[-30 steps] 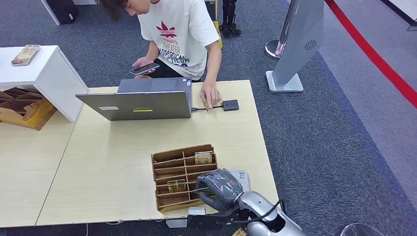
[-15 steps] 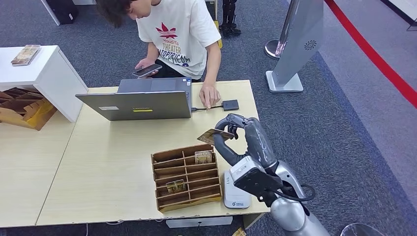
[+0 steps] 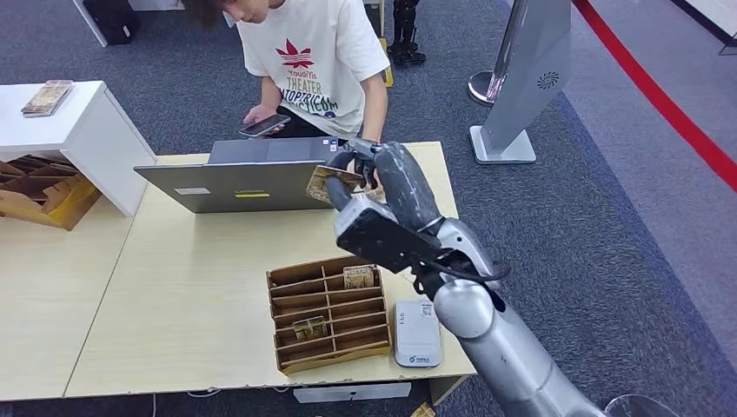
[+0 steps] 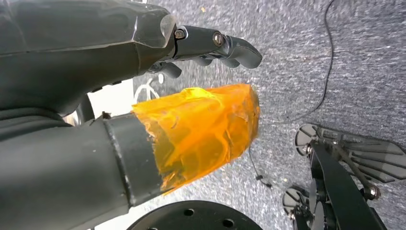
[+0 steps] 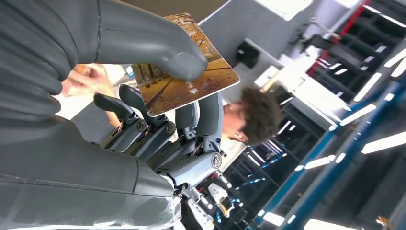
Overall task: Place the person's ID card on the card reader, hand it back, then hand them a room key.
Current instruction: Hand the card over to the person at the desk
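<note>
My right hand [image 3: 380, 184] is raised above the far side of the table and pinches a card [image 3: 331, 182] printed with an autumn tree scene. It holds the card out level towards the person [image 3: 306, 57] behind the laptop. In the right wrist view the thumb presses the card [image 5: 187, 82] from one side, with the dark fingers [image 5: 154, 125] under it. The white card reader [image 3: 417, 334] lies bare near the table's front edge. My left hand [image 4: 143, 81] hangs over the carpet with nothing in it, its fingers apart from the orange-wrapped thumb.
A wooden card organiser [image 3: 328, 312] with two cards in its slots stands left of the reader. An open laptop [image 3: 246, 179] sits at the table's far side. The person looks at a phone [image 3: 260, 126]. A white cabinet [image 3: 74, 130] stands at the far left.
My right hand rose from the reader at the front edge with the card and carried it forward and up towards the person. The reader is now uncovered.
</note>
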